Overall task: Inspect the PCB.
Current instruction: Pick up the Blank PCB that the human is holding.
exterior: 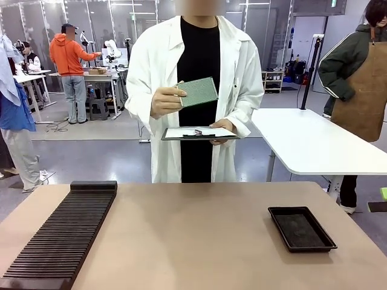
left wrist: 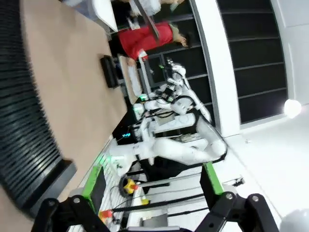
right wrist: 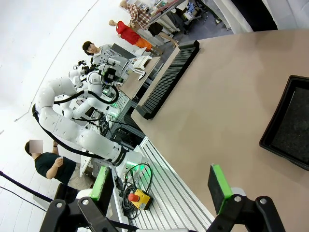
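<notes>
On the tan table (exterior: 199, 248) we see a long black ribbed rack (exterior: 60, 238) along the left side and a shallow black tray (exterior: 301, 228) toward the right, the two well apart. Past the far edge we see a person in a white lab coat (exterior: 151, 78) with a dark clipboard (exterior: 181, 133) carrying a white sheet. Behind, a white table (exterior: 314, 145) stands at right near a person in a brown apron (exterior: 366, 90), and we see a person in an orange hoodie (exterior: 68, 54) far off left.
</notes>
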`<action>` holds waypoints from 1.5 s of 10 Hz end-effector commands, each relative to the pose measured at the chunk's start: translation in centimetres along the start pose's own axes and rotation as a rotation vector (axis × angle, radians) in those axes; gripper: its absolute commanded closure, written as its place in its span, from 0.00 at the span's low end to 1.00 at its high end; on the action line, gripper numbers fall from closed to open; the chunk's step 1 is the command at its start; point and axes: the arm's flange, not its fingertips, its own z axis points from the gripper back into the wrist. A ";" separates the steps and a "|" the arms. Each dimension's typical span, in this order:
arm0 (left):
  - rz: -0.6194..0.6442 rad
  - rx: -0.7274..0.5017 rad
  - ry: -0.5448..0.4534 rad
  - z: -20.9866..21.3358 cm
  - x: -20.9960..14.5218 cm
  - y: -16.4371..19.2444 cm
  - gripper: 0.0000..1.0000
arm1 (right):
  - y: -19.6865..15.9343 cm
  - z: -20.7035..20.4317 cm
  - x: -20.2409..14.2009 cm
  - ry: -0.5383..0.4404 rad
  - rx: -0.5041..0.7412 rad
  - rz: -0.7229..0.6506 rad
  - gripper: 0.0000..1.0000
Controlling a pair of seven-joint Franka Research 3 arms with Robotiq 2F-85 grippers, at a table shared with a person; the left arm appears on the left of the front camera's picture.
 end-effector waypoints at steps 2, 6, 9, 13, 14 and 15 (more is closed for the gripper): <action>-0.057 -0.051 -0.034 3.0 -2.9 3.7 0.00 | 0.0 0.2 0.2 -0.009 0.005 0.019 0.00; -0.066 -0.064 -0.060 3.0 -4.5 4.8 0.00 | 0.0 0.2 0.2 -0.009 0.005 0.019 0.00; -0.066 -0.064 -0.060 3.0 -4.5 4.8 0.00 | 0.0 0.2 0.2 -0.009 0.005 0.019 0.00; -0.066 -0.064 -0.060 3.0 -4.5 4.8 0.00 | 0.0 0.2 0.2 -0.009 0.005 0.019 0.00; -0.066 -0.064 -0.060 3.0 -4.5 4.8 0.00 | 0.0 0.2 0.2 -0.009 0.005 0.019 0.00; -0.066 -0.064 -0.060 3.0 -4.5 4.8 0.00 | 0.0 0.2 0.2 -0.009 0.005 0.019 0.00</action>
